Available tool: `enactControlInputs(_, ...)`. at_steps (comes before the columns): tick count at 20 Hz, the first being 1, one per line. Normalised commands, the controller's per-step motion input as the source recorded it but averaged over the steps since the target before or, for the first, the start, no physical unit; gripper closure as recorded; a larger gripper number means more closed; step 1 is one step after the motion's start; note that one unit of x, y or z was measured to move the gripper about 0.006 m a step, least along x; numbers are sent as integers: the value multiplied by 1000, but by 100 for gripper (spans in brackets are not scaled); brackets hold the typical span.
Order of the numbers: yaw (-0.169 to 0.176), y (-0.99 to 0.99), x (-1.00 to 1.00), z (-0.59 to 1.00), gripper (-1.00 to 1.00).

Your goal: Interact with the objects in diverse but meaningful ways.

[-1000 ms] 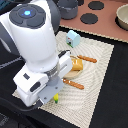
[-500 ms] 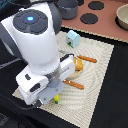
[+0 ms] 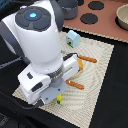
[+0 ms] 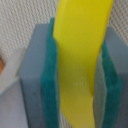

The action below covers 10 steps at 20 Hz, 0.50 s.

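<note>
Yellow banana (image 4: 80, 60) sits clamped between the teal-padded jaws; no writing legible.

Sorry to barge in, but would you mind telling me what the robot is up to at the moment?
The arm is bent low over a pale mat, and its gripper is shut on a yellow banana, which the wrist view shows pinched between the green pads. In the exterior view a pale blue carton and two thin orange sticks lie on the mat beside it. Dark round burners sit beyond.
</note>
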Motion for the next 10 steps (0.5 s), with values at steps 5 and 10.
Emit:
enactControlInputs(5, -18, 0, 303, 559, -100)
enactControlInputs(10, 0, 0, 387, 66, -100)
